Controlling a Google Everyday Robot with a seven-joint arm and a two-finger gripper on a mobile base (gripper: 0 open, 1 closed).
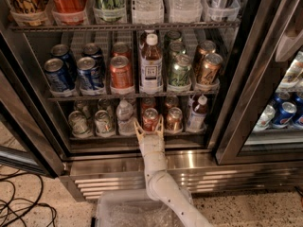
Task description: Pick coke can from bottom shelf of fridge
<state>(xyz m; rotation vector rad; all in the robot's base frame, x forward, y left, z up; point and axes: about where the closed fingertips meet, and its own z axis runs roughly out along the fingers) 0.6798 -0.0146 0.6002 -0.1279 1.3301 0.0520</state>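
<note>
The fridge point(265, 89) stands open with its dark inside facing me. On the bottom shelf point(94, 137) a small red coke can point(150, 118) with a silver lid stands in the middle lane at the front. My gripper point(149, 126) is at the shelf's front rail. Its two tan fingers point(138, 129) stand open, one on each side of the coke can's lower part. The white arm rises from the bottom of the view. A copper-orange can point(173, 118) stands just right of the coke can.
A clear water bottle point(124, 117) and two green-and-silver cans point(102, 122) stand left of the coke can, a brown bottle point(197, 112) to the right. The louvred steel base point(113, 181) lies below. Cables point(19, 207) lie on the floor at left.
</note>
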